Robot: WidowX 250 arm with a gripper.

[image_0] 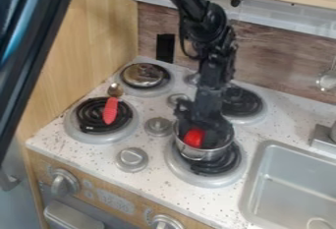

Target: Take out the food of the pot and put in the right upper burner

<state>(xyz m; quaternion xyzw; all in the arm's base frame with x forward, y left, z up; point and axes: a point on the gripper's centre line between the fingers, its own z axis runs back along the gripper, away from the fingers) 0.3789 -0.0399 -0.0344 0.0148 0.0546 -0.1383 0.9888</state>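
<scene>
Nearest the camera, my own dark upper arm (29, 41) slants down the left edge, well apart from the work. Red food (194, 137) sits inside the metal pot (199, 153) on the lower right burner (209, 175), and the gripper (203, 127) hangs down into the pot's mouth, close by the food. A good grasp would take the food around its middle, clear of the pot wall, so the pot isn't dragged along. Then I would lift straight up until both clear the rim, move back to the upper right burner (250, 106), and lower gently onto the coils so the food doesn't roll off. Whether the gripper is open or closed on the food, I cannot tell. Its dark body hides much of the pot's inside and the food's far side; the arm covers the upper right burner's left edge.
</scene>
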